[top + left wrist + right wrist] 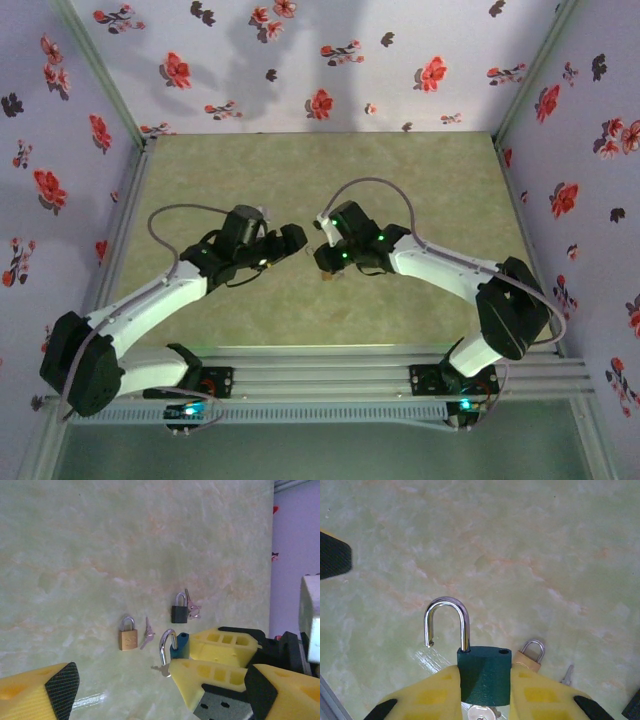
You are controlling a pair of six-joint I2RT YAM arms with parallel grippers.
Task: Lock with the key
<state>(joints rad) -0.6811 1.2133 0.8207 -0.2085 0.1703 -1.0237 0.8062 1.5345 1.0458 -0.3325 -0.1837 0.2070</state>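
Note:
A dark green padlock [485, 680] is held above the table, with my right gripper [485, 676] shut on its body. Its silver shackle [447, 622] stands swung open, the free end out of its hole. A silver key [482, 712] sits in the lock's underside. In the left wrist view the same padlock [181, 647] and key [161, 670] lie between the right arm's yellow fingers [215, 642]. My left gripper [161, 675] is open wide, its pads [62, 690] either side of that spot and touching nothing. In the top view the left gripper [295, 240] faces the right gripper [325, 262].
On the marbled green table [125, 540] lie a brass padlock [128, 635] with a key [147, 634] beside it, and a black padlock [180, 612] with keys [192, 609]. Flowered walls [320, 60] enclose the table on three sides.

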